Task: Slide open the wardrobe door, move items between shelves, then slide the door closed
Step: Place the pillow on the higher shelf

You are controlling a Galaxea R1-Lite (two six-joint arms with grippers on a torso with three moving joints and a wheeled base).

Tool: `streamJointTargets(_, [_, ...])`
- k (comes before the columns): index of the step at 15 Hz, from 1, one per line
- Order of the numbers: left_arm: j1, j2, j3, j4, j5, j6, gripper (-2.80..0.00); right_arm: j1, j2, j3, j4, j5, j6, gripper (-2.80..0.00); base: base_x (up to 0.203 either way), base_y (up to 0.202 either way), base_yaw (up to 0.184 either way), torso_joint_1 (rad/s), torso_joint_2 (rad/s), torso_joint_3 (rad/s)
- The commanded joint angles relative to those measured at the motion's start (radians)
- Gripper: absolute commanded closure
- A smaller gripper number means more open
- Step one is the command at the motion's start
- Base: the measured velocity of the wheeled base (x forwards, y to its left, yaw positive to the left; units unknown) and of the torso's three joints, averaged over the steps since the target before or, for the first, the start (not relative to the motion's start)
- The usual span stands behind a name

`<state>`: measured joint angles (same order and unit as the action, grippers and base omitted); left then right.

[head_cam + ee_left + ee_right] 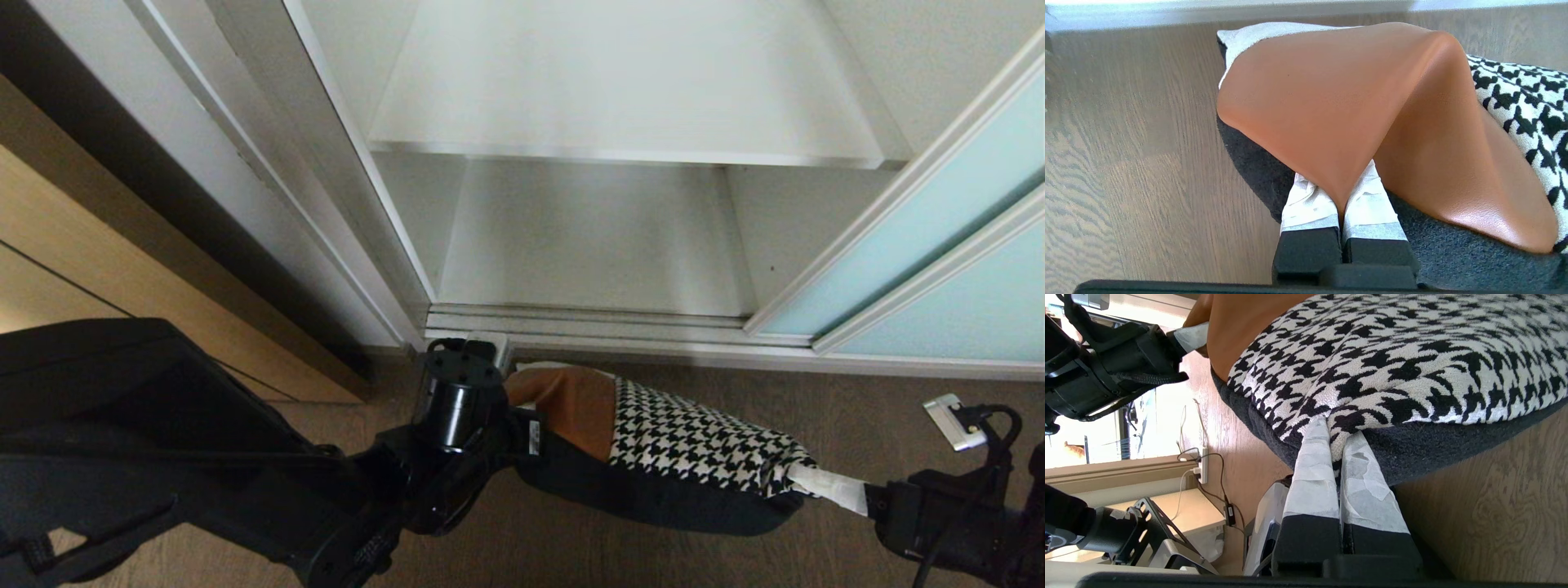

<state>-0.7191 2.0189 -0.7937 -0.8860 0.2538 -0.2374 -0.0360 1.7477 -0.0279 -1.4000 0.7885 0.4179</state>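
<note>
The patchwork cushion [686, 441] hangs between my two grippers just above the wooden floor, in front of the wardrobe opening. My left gripper [1337, 175] is shut on a pinched fold of the brown leather patch [1331, 94]. At the opposite end, my right gripper [1338, 428] is shut on the cushion's houndstooth edge [1412, 355], above its black underside. The sliding wardrobe door [922, 245] stands pushed to the right, leaving the opening free. Inside, the upper shelf [620, 98] and the lower board [596, 245] are both bare white.
The wardrobe's bottom track [588, 327] runs across just beyond the cushion. A light wood panel [82, 269] and the white wardrobe side frame [269, 188] stand at the left. A power strip with cables [1202, 469] lies on the floor behind me.
</note>
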Motion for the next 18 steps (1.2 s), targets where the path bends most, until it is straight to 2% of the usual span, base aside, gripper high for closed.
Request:
streamJointTargets(1, [0.0,0.0,-0.007,-0.007,0.002,-0.002,0.0,0.001,-0.002,0.002,-0.008,0.005,0.002,0.0,0.0,0.0,0.0,0.001,0.0,0.115])
streamJointTargets(18, [-0.003,-0.006,0.019,-0.018,0.01,-0.002,0.0,0.014,0.013,0.0,-0.01,0.006,-0.001,0.0,0.0,0.0,0.0,0.002,0.0,0.197])
